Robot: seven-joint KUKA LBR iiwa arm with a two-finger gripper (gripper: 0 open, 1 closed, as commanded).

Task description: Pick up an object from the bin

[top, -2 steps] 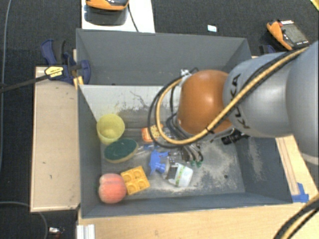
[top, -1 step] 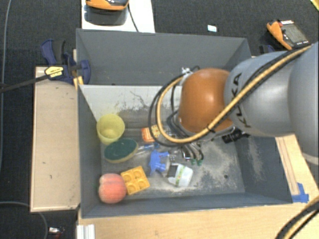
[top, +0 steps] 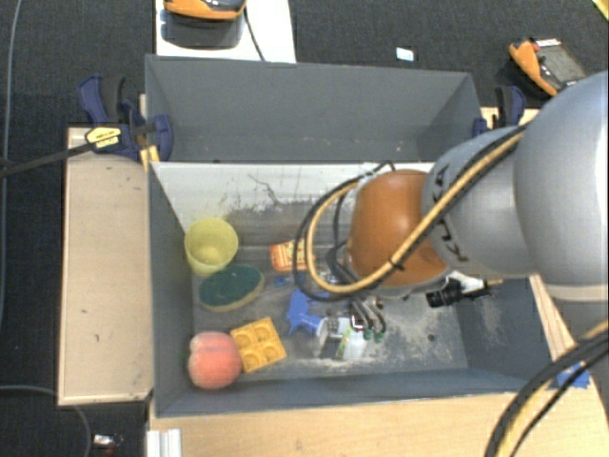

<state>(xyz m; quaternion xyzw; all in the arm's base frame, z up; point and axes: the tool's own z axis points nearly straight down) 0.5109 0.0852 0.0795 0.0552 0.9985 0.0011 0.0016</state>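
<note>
Grey bin (top: 314, 112) holds our pincer (top: 354, 336) low by a blue toy (top: 303, 314); we cannot tell its grip, nothing lifted.

We are seeing a grey metal bin (top: 314, 112) carrying things on its floor: a yellow cup (top: 210, 244), a green dish (top: 229, 287) lying just beside it, a peach (top: 214, 360) touching a yellow block (top: 257, 344), a blue piece (top: 303, 314), an orange piece (top: 283, 257).
</note>
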